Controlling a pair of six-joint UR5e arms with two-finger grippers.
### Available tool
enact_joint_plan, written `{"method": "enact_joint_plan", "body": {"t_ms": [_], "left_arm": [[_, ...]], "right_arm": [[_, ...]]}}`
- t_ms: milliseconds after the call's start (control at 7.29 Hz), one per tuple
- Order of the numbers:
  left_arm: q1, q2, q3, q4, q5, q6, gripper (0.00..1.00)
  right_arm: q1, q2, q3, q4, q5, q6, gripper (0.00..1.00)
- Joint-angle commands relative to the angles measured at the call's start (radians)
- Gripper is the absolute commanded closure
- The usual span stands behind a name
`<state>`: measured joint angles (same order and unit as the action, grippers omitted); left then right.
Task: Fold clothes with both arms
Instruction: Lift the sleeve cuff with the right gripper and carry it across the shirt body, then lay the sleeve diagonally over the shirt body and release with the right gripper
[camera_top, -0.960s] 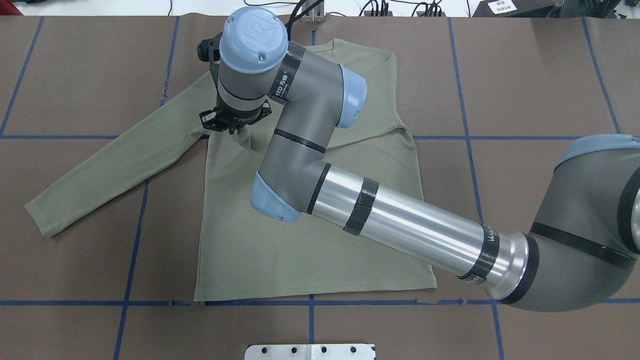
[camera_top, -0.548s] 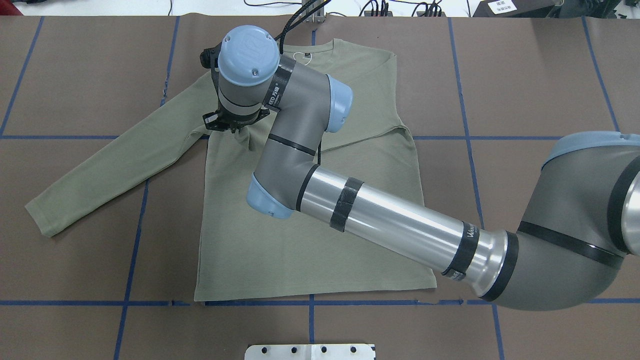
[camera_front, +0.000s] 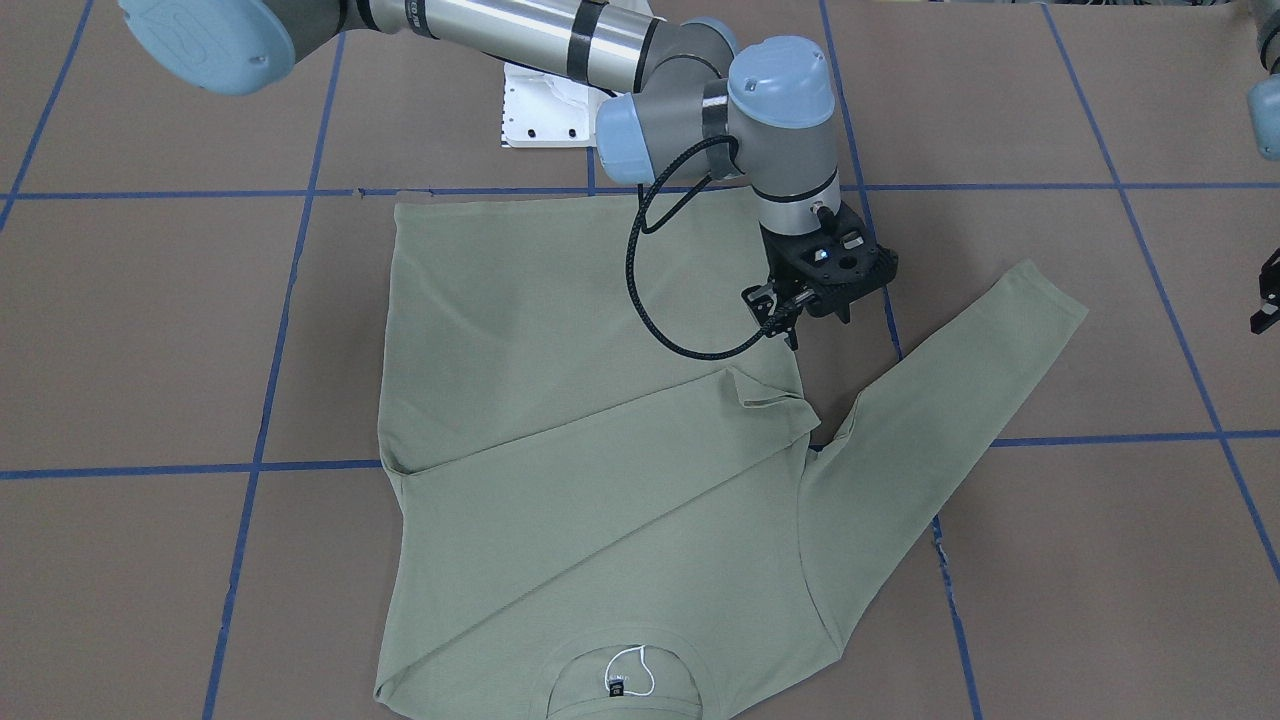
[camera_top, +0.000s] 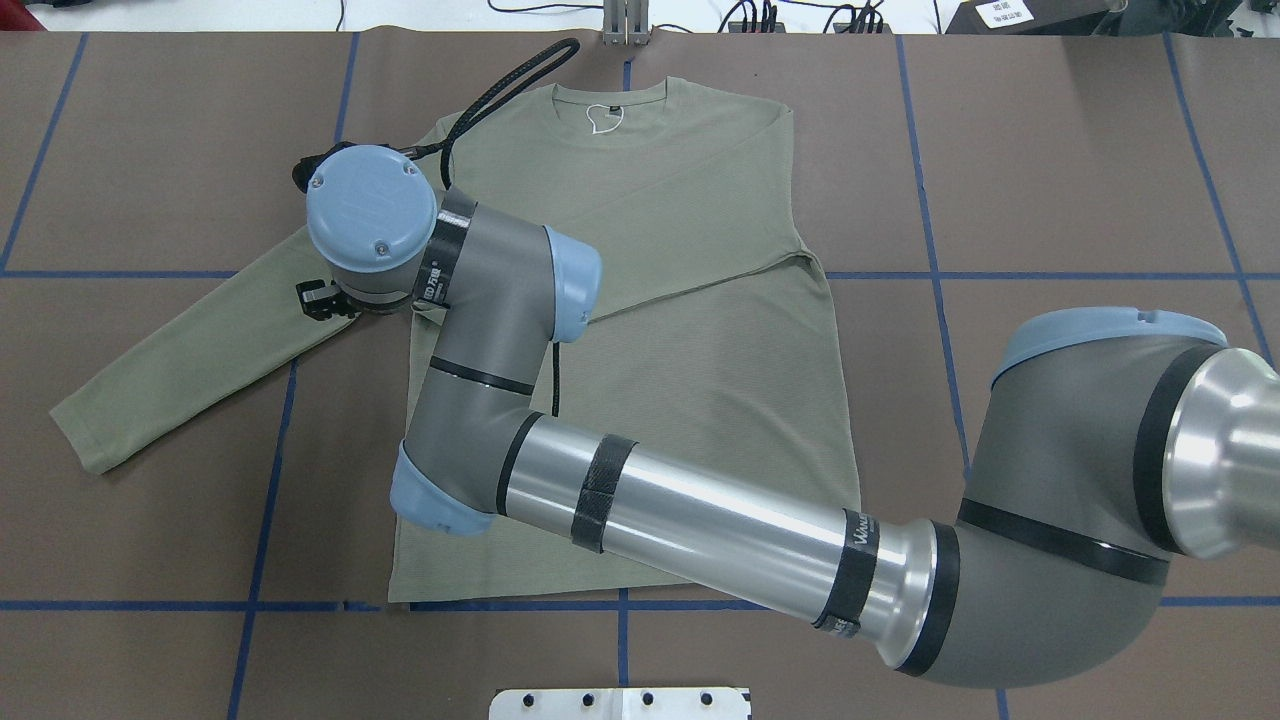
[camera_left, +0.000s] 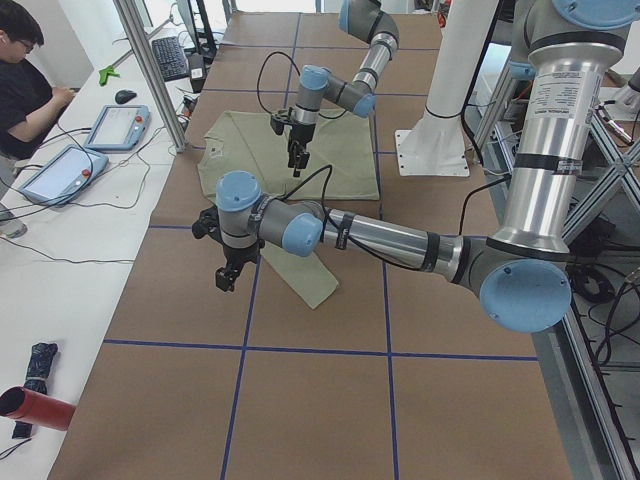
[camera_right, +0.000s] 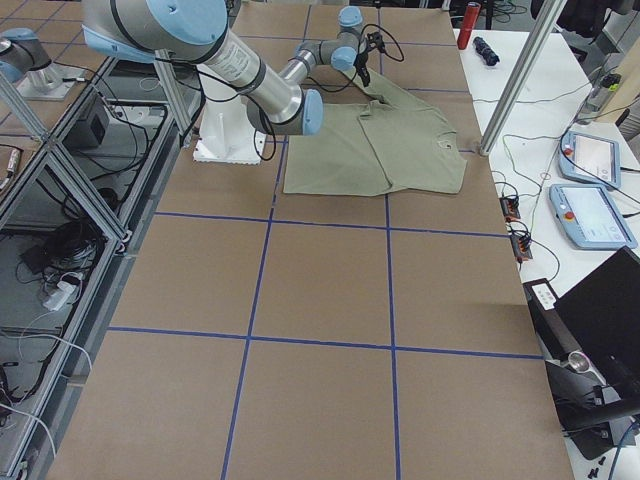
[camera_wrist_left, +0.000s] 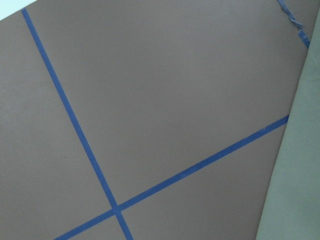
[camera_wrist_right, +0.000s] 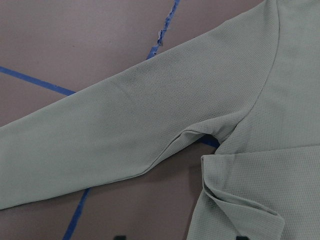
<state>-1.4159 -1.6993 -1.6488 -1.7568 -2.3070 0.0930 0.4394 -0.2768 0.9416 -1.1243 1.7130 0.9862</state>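
Observation:
The clothes are one sage-green long-sleeved shirt (camera_top: 700, 400) lying flat on the brown table, neck tag (camera_top: 603, 118) at the far side. One sleeve is folded slantwise across the chest, its cuff (camera_front: 770, 395) resting near the opposite armpit. The other sleeve (camera_top: 180, 370) stretches out to the overhead view's left. My right arm reaches across the shirt; its gripper (camera_front: 783, 328) hovers open and empty above the armpit and outstretched sleeve. In the right wrist view that sleeve (camera_wrist_right: 100, 130) runs slantwise across the picture. My left gripper (camera_left: 226, 278) hangs beyond the outstretched cuff; it is open.
Blue tape lines grid the table. A white base plate (camera_top: 620, 703) sits at the near edge. A person (camera_left: 30, 70) sits at a side table with tablets and cables, behind a metal post (camera_left: 150, 70). A red cylinder (camera_left: 30, 405) lies there too.
My right gripper has moved left, off the folded cuff on the chest to the armpit of the outstretched sleeve. The folded sleeve stays lying across the shirt.

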Motion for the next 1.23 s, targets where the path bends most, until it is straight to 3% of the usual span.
{"method": "enact_joint_plan", "body": {"t_ms": [0, 411, 1097], "left_arm": [[0.015, 0.000, 0.000, -0.003, 0.000, -0.042, 0.00], [0.025, 0.000, -0.002, -0.006, -0.002, -0.058, 0.00], [0.025, 0.000, -0.006, -0.004, -0.002, -0.055, 0.00]], "right_arm": [[-0.007, -0.004, -0.003, -0.009, -0.015, 0.017, 0.01], [0.035, -0.016, -0.082, -0.014, -0.084, 0.032, 0.01], [0.007, -0.004, -0.256, 0.161, -0.093, 0.046, 0.01]]}}
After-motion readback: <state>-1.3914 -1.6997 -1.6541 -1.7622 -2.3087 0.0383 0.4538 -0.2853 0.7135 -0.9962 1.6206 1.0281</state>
